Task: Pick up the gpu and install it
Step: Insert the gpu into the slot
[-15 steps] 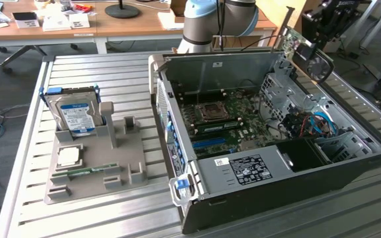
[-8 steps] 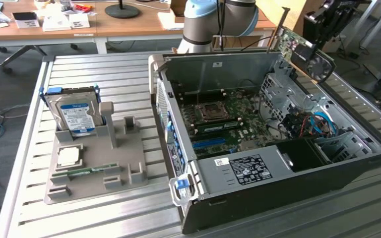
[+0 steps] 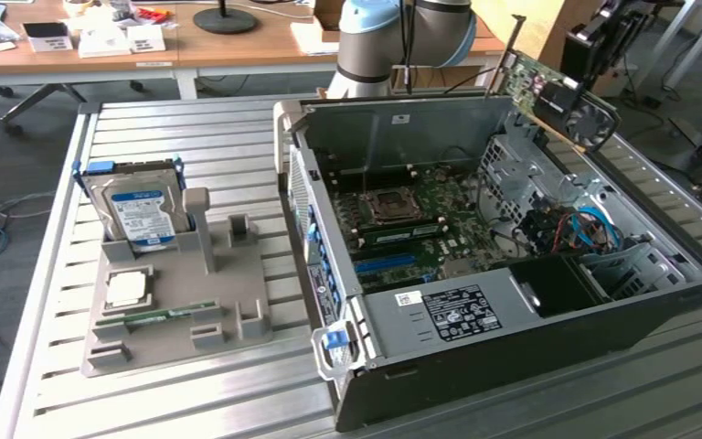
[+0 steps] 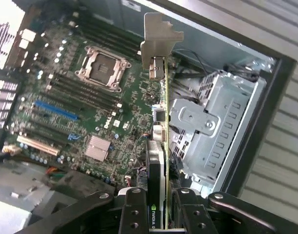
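The gripper (image 4: pixel 161 207) kept its 2 fingers (image 4: pixel 134 212) clamped on the gpu (image 4: pixel 160 146), 1 on each face. The card therefore hung edge-on above the open computer case (image 3: pixel 643 302), probably so that its lower edge could meet a slot on the motherboard (image 4: pixel 90 107). Its long axis ran straight away from the gripper, and the silver bracket (image 4: pixel 158 34) pointed to the far end, near 1 wall of the case.

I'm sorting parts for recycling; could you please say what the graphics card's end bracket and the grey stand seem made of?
Card's end bracket: likely sheet metal, silvery matte, folded tab. Grey stand: probably moulded plastic, uniform dull grey, blocky shapes.
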